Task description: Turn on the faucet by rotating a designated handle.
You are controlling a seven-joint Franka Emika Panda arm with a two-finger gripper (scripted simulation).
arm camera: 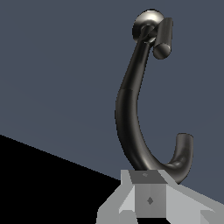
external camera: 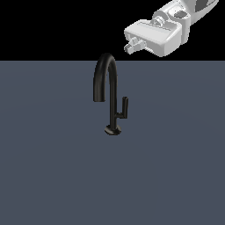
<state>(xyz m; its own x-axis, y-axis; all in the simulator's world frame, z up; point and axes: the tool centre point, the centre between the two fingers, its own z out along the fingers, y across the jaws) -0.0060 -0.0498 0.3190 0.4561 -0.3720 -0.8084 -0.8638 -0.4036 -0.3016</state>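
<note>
While I watch through the exterior view, the near-black metal faucet with its tall arched gooseneck spout [external camera: 107,90] stands upright on the flat slate-grey surface [external camera: 48,176], nearer that surface's far edge than its near edge and about midway between its side edges. Its small round base [external camera: 113,130] sits on the surface, a slim stem rises from it, and the spout curves over and ends with its mouth pointing down on the exterior view's left of the stem. The short dark upright bar handle [external camera: 125,107] stands just beside the stem on the exterior view's right, joined to it low down by a small horizontal stub, so the two make an L. My white pincer [external camera: 132,45] hangs in the air high over the surface, above the top of the arch and toward the exterior view's right, well apart from the handle and touching nothing. From that view I see only short grey fingertips close together, and I cannot tell how wide the jaws stand. In the wrist view I look along the faucet [arm camera: 131,113] toward its shiny round base [arm camera: 148,24], with the handle [arm camera: 162,38] beside it and the grey body of the pincer [arm camera: 151,201] in the foreground, holding nothing.
</note>
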